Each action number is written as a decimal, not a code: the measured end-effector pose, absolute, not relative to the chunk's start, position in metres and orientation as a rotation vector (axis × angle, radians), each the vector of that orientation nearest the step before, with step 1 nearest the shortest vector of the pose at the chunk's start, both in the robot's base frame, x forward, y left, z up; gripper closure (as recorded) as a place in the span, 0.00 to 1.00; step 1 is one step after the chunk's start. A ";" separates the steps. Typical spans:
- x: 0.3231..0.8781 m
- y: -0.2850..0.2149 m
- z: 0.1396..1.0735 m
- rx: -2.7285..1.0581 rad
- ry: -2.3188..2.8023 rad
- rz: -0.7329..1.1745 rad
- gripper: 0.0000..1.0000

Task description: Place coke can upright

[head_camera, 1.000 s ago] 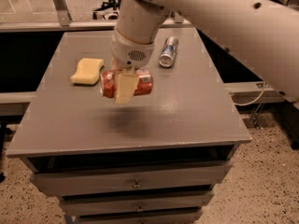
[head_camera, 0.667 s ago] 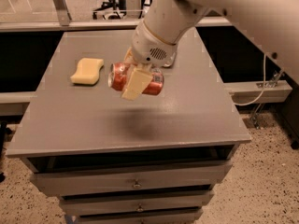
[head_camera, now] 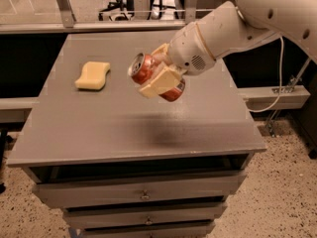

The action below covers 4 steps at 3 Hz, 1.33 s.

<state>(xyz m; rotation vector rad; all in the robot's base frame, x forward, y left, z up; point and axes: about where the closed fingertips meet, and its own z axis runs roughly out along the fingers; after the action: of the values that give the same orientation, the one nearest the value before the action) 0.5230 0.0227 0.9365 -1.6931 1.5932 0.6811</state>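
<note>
From my station I see the white robot arm reaching in from the upper right. Its cream two-finger end effector is clamped around the red-orange aluminium coke can. One finger lies across the near side of the can, and the other shows behind it, towards the top. The coke can is held in the air above the middle of the flat grey worktop, clear of the surface. It is tilted far over, with its silver top facing left and slightly up and its base pointing down to the right. A soft dark shadow lies on the worktop below it. Well apart to the left, a pale yellow sponge with wavy edges lies flat on the worktop. Below the worktop I see a stack of grey drawers with small knobs. A speckled floor surrounds the cabinet, and a white cable hangs at the right.
</note>
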 end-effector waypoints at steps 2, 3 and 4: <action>0.528 0.007 0.938 -1.521 1.526 0.796 1.00; 0.527 -0.002 0.938 -1.461 1.487 0.816 1.00; 0.527 -0.021 0.942 -1.372 1.425 0.821 1.00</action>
<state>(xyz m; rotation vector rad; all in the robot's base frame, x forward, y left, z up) 0.5268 -0.0208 0.9418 -1.3715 1.4247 0.8206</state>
